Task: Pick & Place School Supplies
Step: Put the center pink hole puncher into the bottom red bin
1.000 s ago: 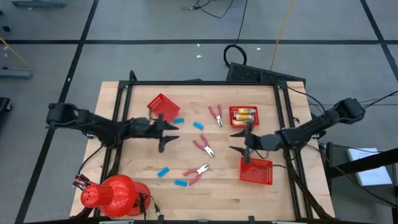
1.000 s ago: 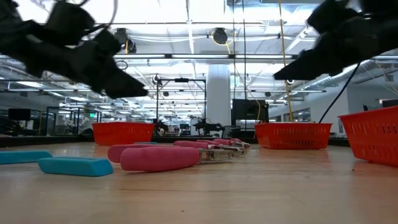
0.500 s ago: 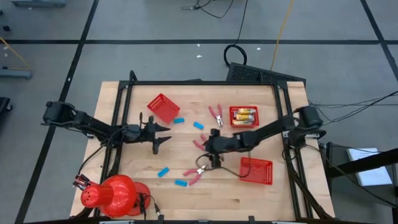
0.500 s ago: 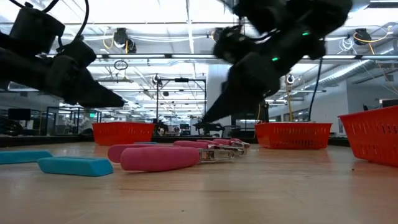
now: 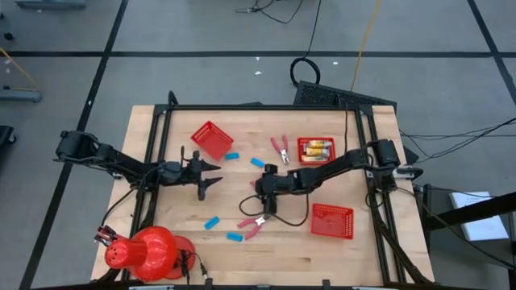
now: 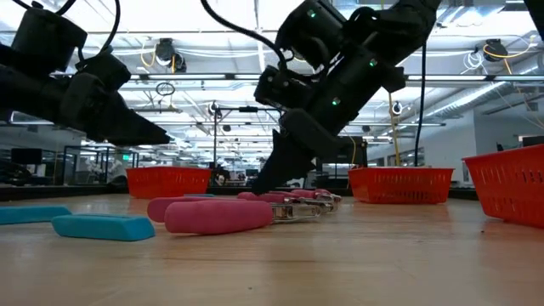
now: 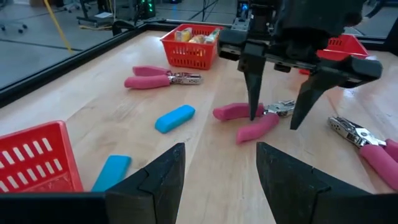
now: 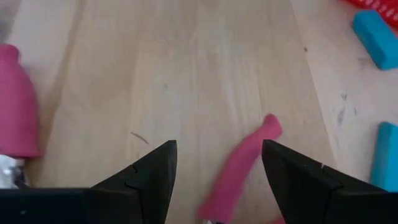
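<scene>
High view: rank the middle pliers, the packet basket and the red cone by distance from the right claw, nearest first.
1. Middle pliers, directly under the right claw at table centre.
2. Packet basket, toward the far right.
3. Red cone, at the near left corner.

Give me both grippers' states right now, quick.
Left gripper: open, holding nothing, hovering near the red basket.
Right gripper: open, fingers straddling the middle pair of pliers, not yet closed on it.
</scene>
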### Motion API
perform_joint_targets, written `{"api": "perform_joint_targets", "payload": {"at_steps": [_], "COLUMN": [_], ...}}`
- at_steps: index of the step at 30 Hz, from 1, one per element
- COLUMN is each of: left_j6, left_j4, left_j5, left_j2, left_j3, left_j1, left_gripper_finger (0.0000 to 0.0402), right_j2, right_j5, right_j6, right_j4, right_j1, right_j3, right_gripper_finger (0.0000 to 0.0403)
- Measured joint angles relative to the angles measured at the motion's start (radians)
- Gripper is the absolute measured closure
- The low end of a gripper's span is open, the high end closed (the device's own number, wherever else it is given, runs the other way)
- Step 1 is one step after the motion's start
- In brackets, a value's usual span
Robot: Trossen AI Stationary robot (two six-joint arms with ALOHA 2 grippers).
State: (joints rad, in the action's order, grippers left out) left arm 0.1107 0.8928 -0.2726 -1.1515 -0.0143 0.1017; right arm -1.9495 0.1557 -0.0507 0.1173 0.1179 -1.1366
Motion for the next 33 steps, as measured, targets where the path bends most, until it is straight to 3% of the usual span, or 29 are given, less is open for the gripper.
{"api": "perform_joint_targets", "payload": {"at_steps": [18, 24, 30, 33], "left_j6": [0.004, 0.008, 0.007, 0.008], "left_j4": [0.002, 0.002, 0.002, 0.002], "left_j5": [0.0, 0.0, 0.0, -0.012], "left_j2": [0.0, 0.0, 0.0, 0.0], "left_j3": [0.0, 0.0, 0.0, 0.0], "left_j1": [0.0, 0.0, 0.0, 0.0], "left_gripper_finger": [0.0202, 0.0202, 0.0202, 0.0202], "right_j2": [-0.029, -0.07, -0.074, -0.069], "right_j5": [0.0, 0.0, 0.007, 0.017], "right_j6": [-0.038, -0.046, -0.029, -0.019], "right_j4": [0.016, 0.056, 0.053, 0.055], "right_j1": [-0.016, -0.012, 0.011, 0.026], "right_j3": [0.02, 0.018, 0.018, 0.018], "right_gripper_finger": [0.0186, 0.0242, 0.0367, 0.0367]}}
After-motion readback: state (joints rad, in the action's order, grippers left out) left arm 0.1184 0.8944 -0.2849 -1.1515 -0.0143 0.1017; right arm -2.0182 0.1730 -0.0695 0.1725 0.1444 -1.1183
